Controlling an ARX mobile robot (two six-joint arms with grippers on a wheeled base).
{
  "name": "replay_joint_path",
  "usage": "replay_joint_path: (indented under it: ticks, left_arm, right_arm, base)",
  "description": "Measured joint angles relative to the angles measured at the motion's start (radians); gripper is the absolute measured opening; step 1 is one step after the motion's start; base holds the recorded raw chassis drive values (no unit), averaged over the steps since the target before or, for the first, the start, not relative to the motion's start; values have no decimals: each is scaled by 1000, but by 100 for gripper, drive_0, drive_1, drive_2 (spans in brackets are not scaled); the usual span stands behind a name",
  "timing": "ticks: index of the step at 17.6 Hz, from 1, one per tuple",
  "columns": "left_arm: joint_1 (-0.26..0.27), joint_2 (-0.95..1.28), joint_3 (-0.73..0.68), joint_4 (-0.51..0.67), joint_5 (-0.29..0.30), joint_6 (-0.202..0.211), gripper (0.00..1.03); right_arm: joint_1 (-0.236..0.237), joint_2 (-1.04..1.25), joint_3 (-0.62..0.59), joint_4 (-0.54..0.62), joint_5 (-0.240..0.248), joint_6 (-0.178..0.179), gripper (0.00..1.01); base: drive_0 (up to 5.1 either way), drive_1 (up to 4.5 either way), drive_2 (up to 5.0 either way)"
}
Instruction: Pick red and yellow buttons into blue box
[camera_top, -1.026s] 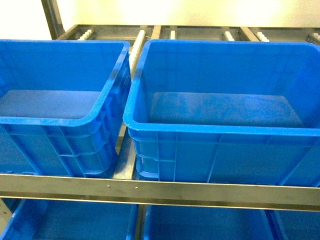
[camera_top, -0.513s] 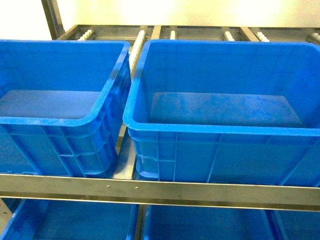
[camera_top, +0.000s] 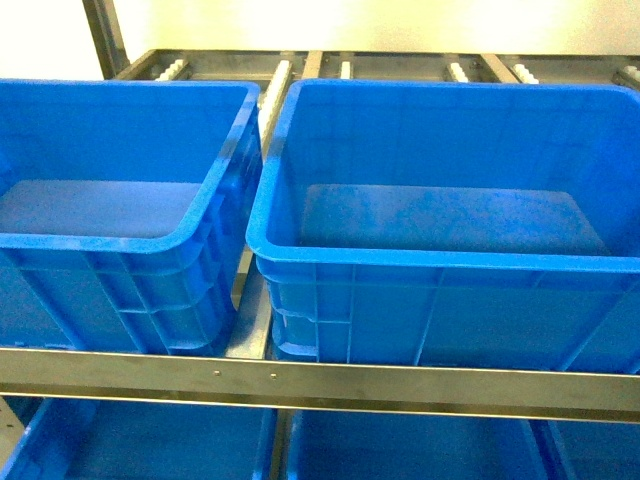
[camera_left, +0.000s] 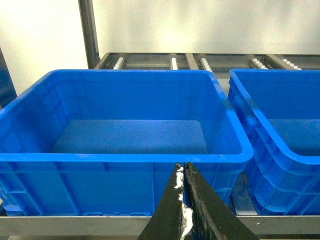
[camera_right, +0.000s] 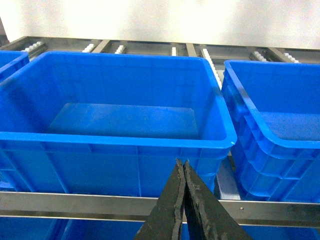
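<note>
The red and yellow buttons are out of view in every frame. Two deep blue boxes stand side by side on a rack shelf, one on the left and one on the right; both interiors look bare. My left gripper is shut, with white residue between its black fingers. It sits low in front of the left box's near wall. My right gripper is shut with nothing in it, in front of the near wall of a blue box. Neither gripper shows in the head view.
A steel rail runs along the shelf's front edge below the boxes. Roller tracks lie behind them, against a pale wall. More blue crates sit on the shelf below. Another blue crate stands to the right in the right wrist view.
</note>
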Motion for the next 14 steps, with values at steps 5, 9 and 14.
replay_joint_path:
  ticks: [5,9,14]
  left_arm:
    - [0,-175,1,-197,2,0,2]
    - [0,-175,1,-189,0,0,32]
    - [0,-175,1,-189,0,0,72]
  right_arm:
    - [0,0,0,2,-1,0,2]
    - [0,0,0,0,-1,0,29]
    - [0,0,0,0,-1,0,70]
  base:
    - [0,0,0]
    - [0,0,0]
    - [0,0,0]
